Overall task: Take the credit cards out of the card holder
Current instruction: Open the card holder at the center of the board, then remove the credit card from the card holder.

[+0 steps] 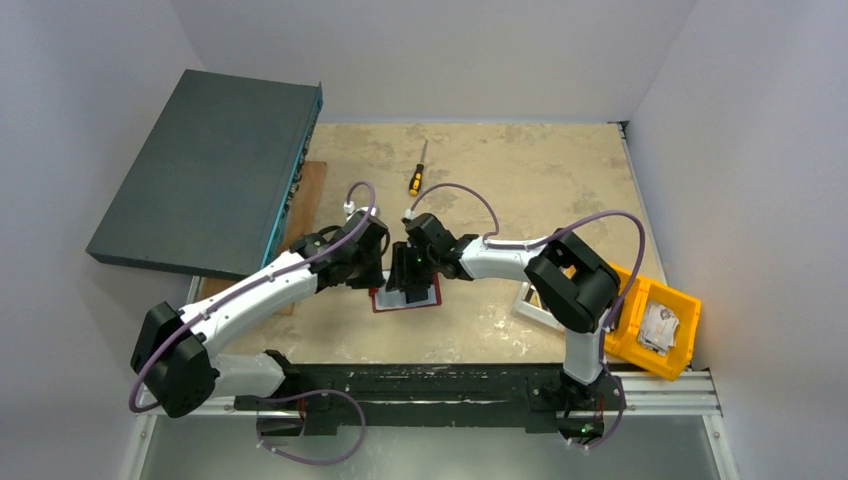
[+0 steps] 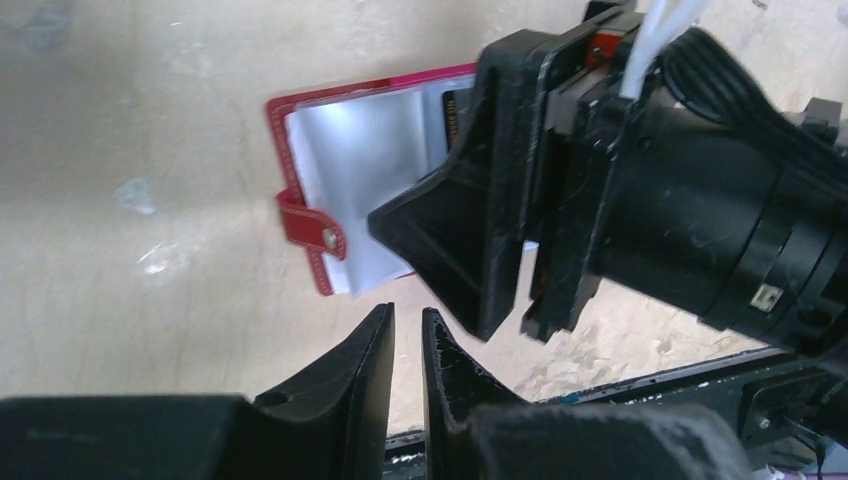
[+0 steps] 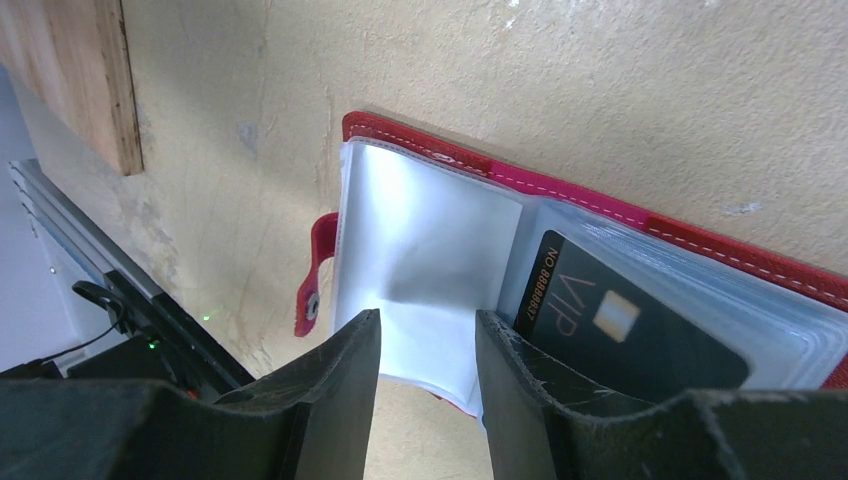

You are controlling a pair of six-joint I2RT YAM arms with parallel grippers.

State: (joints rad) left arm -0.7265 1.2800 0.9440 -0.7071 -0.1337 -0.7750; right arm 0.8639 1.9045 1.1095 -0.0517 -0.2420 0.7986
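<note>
From my screen, starting at the far left, a dark slab (image 1: 205,170) leans well left of the card holder (image 2: 340,170), with a board (image 1: 305,200) under its edge. The left gripper (image 2: 408,320) comes next. It hangs just beside the holder's tabbed edge, over bare counter (image 2: 120,120). Its fingers are a narrow slit apart, with nothing between them.

The holder lies open and flat on the counter, midway between the two arms. It is dark red with pale stitching round the border and a brighter pink strip along the spine. A short red tab (image 2: 310,225) with a metal snap sticks out from its left side. The left half shows a clear sleeve (image 3: 430,230), glossy and slightly rumpled, and I see no card in it. On the right half sits a stack of clear pockets, and the top one holds a dark card (image 3: 620,330). The card is printed "VIP" with a row of digits along one end and a small gold chip.

The right gripper (image 3: 425,330) is over the holder, with its fingers spread apart above the near edge of the sleeve. I cannot tell whether they press on it.

Beyond the holder lies a screwdriver (image 1: 416,175). An orange bin (image 1: 655,320) sits well to the holder's right, at the counter's edge.
</note>
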